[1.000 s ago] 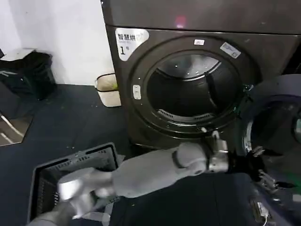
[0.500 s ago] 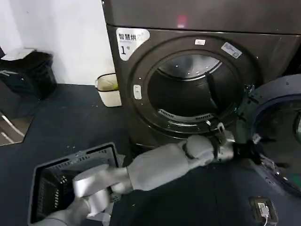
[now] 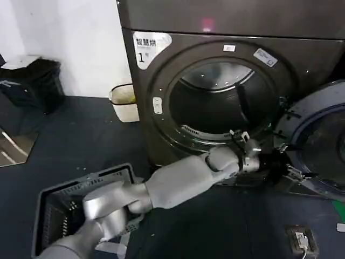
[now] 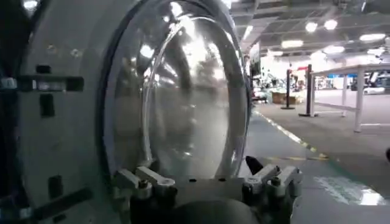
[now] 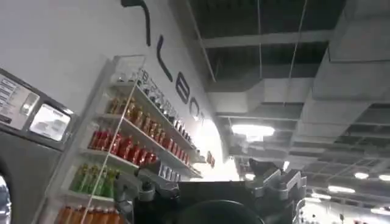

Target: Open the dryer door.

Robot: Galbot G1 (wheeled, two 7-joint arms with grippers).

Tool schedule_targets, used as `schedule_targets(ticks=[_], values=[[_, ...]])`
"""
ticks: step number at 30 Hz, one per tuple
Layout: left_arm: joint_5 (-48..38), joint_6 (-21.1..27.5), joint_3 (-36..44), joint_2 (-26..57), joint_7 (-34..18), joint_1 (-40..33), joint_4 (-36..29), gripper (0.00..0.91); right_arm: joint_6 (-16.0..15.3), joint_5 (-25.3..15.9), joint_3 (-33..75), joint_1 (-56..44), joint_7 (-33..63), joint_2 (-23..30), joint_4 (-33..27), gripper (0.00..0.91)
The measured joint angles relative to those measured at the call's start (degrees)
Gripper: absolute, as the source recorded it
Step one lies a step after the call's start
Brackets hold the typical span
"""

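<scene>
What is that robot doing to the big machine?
The robot is opening a dryer. Its left arm reaches across the front of the machine, and the left gripper is right at the inner side of the dryer door, low down near the hinge side. The door is already swung wide open to the right, so you can see into the dark drum. A laundry basket sits on the floor by the robot.
</scene>
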Motion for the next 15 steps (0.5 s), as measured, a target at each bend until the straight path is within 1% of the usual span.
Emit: schedule_targets(ticks=[15], values=[[-0.76,-0.33,0.35,-0.01,0.79,-0.94,-0.70,0.907,-0.37,-0.03,1.87,-0.77,-0.12,-0.69,0.89,0.907]])
